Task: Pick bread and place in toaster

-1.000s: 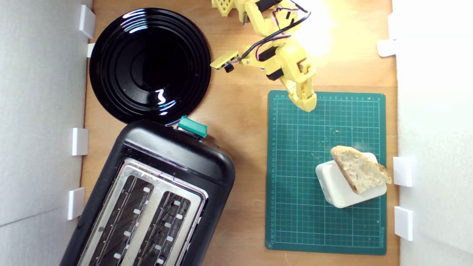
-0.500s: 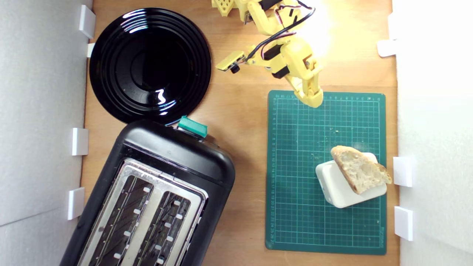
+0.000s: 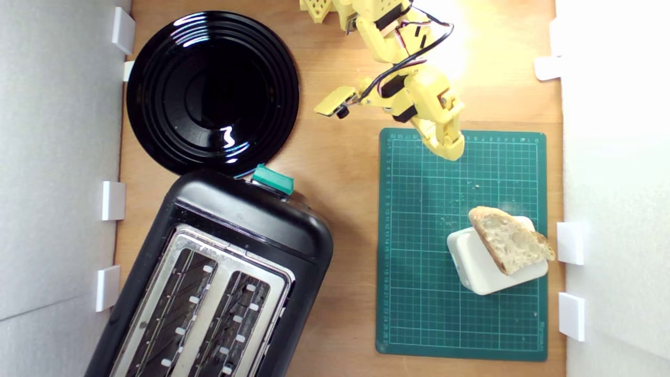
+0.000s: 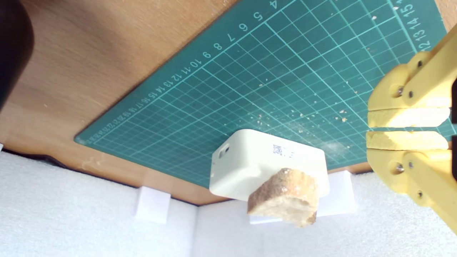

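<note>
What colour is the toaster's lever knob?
Green; the lever knob on the black toaster shows best in the exterior view.

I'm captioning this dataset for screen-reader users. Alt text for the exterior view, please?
Seen from above, a yellow gripper, shut, hovers over a green cutting mat, apart from the bread leaning on a white block. A black toaster and black plate sit toward the exterior view's left.

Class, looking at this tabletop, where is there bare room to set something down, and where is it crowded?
Free: most of the green mat between its edge nearest the toaster and the white block; the wood strip between toaster and mat. Crowded: the mat edge where the bread lies on the block; the black plate touching the toaster; under the gripper.
</note>
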Action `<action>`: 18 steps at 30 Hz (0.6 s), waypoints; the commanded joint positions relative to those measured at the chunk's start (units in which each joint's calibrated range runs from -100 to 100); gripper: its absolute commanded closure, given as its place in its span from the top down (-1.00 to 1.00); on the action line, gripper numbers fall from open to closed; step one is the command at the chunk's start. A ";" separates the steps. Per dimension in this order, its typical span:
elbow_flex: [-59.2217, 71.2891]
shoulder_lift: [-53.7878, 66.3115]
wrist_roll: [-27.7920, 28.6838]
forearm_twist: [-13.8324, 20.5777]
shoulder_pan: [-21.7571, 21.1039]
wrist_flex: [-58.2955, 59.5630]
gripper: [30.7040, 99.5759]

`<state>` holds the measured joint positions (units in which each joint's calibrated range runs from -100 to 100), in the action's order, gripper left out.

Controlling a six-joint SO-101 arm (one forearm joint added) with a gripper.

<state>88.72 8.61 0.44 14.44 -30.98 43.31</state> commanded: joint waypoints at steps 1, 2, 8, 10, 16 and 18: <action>-2.79 -1.54 -1.25 -1.20 -0.44 4.05 -0.28; -2.79 -1.95 -1.67 -3.20 -0.44 4.82 -0.16; -3.25 -4.45 -2.40 -8.27 -0.44 9.00 0.24; -4.33 -5.95 -2.30 -8.27 -0.44 9.77 0.32; -8.96 -9.52 -1.98 -8.27 -0.44 9.77 0.43; -10.05 -10.77 -1.98 -7.82 -0.68 9.77 0.45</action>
<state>81.88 -1.64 -1.63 6.53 -31.08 51.10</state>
